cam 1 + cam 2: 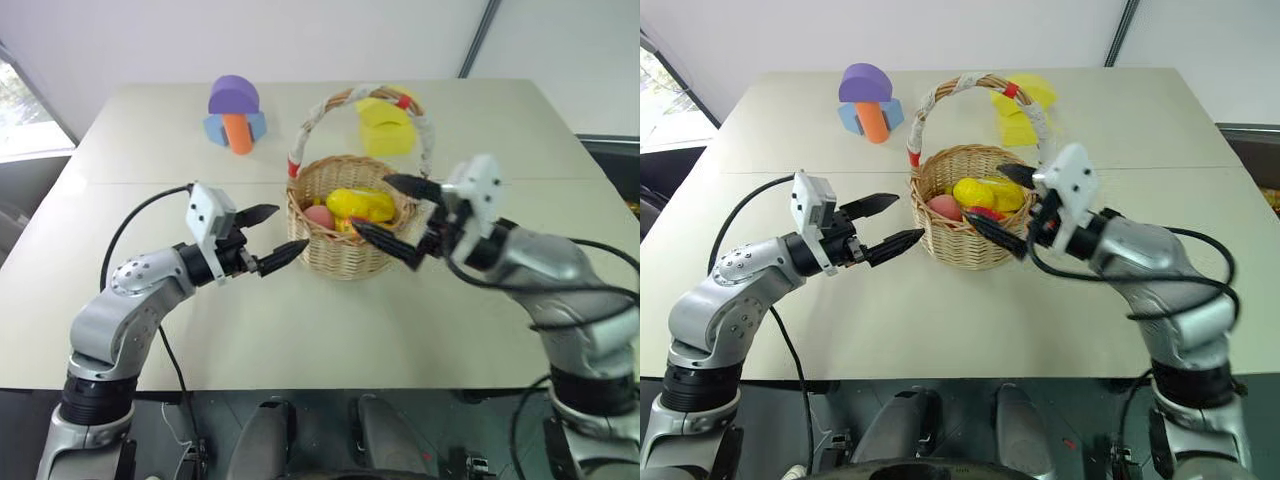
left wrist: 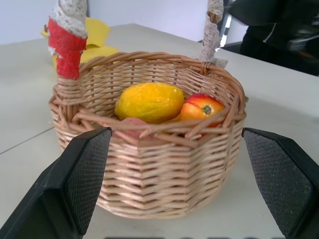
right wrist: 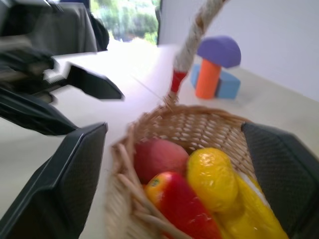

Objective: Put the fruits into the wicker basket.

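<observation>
several fruits, lemon [image 2: 149,101] and peach [image 3: 159,157] among them, in wicker basket [image 1: 345,255] | left gripper [image 1: 270,236] fingers apart | right gripper [image 1: 400,214] fingers apart

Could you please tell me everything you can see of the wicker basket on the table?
The wicker basket is round, woven of tan cane, and stands upright on the pale table. A tall arched handle, wrapped in white with red bands, spans it. Inside lie a yellow lemon, a pinkish peach, a red and orange fruit and some other yellow fruit. The open left gripper and open right gripper flank it; whether the right gripper's fingers touch the rim is unclear.
</observation>
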`<act>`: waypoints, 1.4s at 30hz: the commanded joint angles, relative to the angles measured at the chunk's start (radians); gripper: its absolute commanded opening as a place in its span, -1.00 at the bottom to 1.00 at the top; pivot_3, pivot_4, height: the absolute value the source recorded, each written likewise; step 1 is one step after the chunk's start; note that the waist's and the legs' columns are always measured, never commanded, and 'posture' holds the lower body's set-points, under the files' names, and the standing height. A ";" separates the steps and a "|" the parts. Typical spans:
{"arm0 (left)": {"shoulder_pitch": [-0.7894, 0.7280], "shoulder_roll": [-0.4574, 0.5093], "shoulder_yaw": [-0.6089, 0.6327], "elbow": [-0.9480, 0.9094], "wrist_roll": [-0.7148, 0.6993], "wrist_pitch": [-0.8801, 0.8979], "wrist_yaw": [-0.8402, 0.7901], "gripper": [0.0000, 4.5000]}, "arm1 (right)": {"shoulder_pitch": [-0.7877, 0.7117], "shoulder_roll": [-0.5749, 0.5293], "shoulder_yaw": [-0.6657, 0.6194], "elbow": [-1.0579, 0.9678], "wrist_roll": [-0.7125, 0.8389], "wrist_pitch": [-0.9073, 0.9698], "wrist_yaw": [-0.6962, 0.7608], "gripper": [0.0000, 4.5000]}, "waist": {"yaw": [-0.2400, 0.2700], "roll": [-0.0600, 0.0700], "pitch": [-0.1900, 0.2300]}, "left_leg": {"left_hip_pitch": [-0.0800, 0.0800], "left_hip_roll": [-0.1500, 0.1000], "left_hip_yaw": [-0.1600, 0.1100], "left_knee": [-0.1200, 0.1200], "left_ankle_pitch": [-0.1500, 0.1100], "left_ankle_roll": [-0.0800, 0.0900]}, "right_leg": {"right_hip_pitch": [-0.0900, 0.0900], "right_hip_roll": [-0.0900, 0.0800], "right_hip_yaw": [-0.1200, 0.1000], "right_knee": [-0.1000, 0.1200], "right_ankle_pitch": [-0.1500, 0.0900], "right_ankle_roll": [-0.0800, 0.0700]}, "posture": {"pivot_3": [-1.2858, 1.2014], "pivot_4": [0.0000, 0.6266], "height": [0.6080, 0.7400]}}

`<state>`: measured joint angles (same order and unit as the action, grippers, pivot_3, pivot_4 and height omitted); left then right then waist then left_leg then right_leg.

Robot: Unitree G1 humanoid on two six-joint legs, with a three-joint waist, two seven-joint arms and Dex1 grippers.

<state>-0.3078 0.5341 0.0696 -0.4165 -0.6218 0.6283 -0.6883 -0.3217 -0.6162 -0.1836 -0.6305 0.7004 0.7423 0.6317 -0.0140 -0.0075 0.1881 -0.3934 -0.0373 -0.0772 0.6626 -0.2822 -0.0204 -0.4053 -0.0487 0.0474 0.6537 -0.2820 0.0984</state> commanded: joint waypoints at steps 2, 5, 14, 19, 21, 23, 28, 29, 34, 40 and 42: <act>-0.018 -0.008 -0.009 -0.025 -0.020 -0.003 -0.010 1.00 | 0.024 -0.006 -0.079 0.028 0.000 -0.017 -0.056 0.99 | -0.004 0.000 0.000 | 0.002 0.001 0.001 0.000 0.000 0.000 | 0.001 0.001 0.000 0.001 0.000 0.000 | 0.03 -0.52 1.00; -0.034 -0.016 -0.022 -0.014 -0.018 -0.005 -0.016 1.00 | -0.001 0.018 -0.031 0.109 -0.094 -0.077 -0.100 0.99 | -0.004 0.000 0.000 | 0.003 0.001 0.001 0.000 0.001 -0.001 | 0.001 0.002 0.001 0.002 0.000 0.000 | 0.03 -0.52 1.00; -0.054 -0.048 -0.046 -0.031 -0.023 0.004 -0.003 1.00 | -0.156 0.163 0.033 0.421 -0.242 -0.202 -0.207 0.41 | 0.000 0.000 0.000 | 0.001 0.001 0.001 0.000 0.001 -0.002 | -0.001 0.002 0.001 0.002 0.000 0.000 | 0.03 -0.52 1.00; -0.039 -0.050 -0.044 -0.046 -0.025 0.007 0.007 1.00 | -0.150 0.170 0.018 0.381 -0.223 -0.194 -0.209 -0.72 | 0.001 0.000 0.000 | 0.000 0.000 0.001 0.000 0.001 -0.001 | -0.002 0.001 0.001 0.002 0.000 0.000 | 0.03 -0.52 1.00; -0.037 -0.056 -0.046 -0.051 -0.025 0.009 0.012 1.00 | -0.145 0.162 -0.002 0.365 -0.232 -0.202 -0.226 -0.96 | 0.001 0.000 0.000 | 0.000 0.000 0.001 0.000 0.001 -0.001 | -0.002 0.001 0.001 0.002 0.000 0.000 | 0.03 -0.52 1.00; -0.035 -0.060 -0.047 -0.055 -0.026 0.011 0.016 1.00 | -0.138 0.153 -0.026 0.352 -0.229 -0.204 -0.234 -0.96 | 0.001 0.000 0.000 | 0.000 0.000 0.001 0.000 0.001 -0.001 | -0.002 0.001 0.001 0.002 0.000 0.000 | 0.03 -0.52 1.00; -0.041 -0.078 -0.064 -0.046 -0.020 0.009 0.011 1.00 | -0.136 0.075 -0.212 0.437 -0.312 -0.264 -0.365 -0.96 | 0.004 0.000 0.000 | 0.000 0.000 0.001 0.000 0.001 -0.001 | -0.002 0.001 0.001 0.002 0.000 0.000 | 0.03 -0.52 1.00; -0.046 -0.082 -0.070 -0.040 -0.017 0.007 0.008 1.00 | -0.140 0.053 -0.244 0.478 -0.335 -0.280 -0.392 -0.96 | 0.006 0.000 0.000 | 0.000 0.000 0.001 0.000 0.001 -0.001 | -0.001 0.001 0.001 0.002 0.000 0.000 | 0.03 -0.52 1.00; -0.070 -0.106 -0.094 -0.016 -0.008 -0.003 -0.003 1.00 | -0.186 -0.012 -0.306 0.696 -0.399 -0.388 -0.450 -0.96 | -0.001 0.000 0.000 | 0.000 -0.001 0.002 0.000 0.001 -0.001 | -0.001 0.001 0.001 0.001 0.000 0.000 | 0.03 -0.52 1.00; -0.081 -0.125 -0.109 -0.007 0.003 -0.012 -0.004 1.00 | -0.199 -0.024 -0.328 0.818 -0.397 -0.449 -0.436 -0.74 | -0.027 0.001 0.000 | 0.003 0.002 0.006 -0.001 0.001 -0.001 | -0.002 0.004 0.003 0.005 0.000 0.000 | 0.03 -0.52 1.00; -0.079 -0.125 -0.107 -0.006 0.004 -0.014 -0.005 1.00 | -0.186 -0.020 -0.333 0.798 -0.380 -0.440 -0.427 -0.35 | -0.029 0.001 0.000 | 0.003 0.002 0.007 -0.001 0.001 -0.001 | -0.002 0.004 0.004 0.005 0.000 0.000 | 0.03 -0.52 1.00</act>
<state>-0.3772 0.4093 -0.0454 -0.4102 -0.6194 0.6400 -0.6886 -0.4933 -0.6153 -0.4898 0.2179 0.3010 0.3225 0.1954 -0.0429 -0.0060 0.1882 -0.3906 -0.0353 -0.0701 0.6624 -0.2814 -0.0212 -0.4073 -0.0450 0.0515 0.6594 -0.2820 0.0982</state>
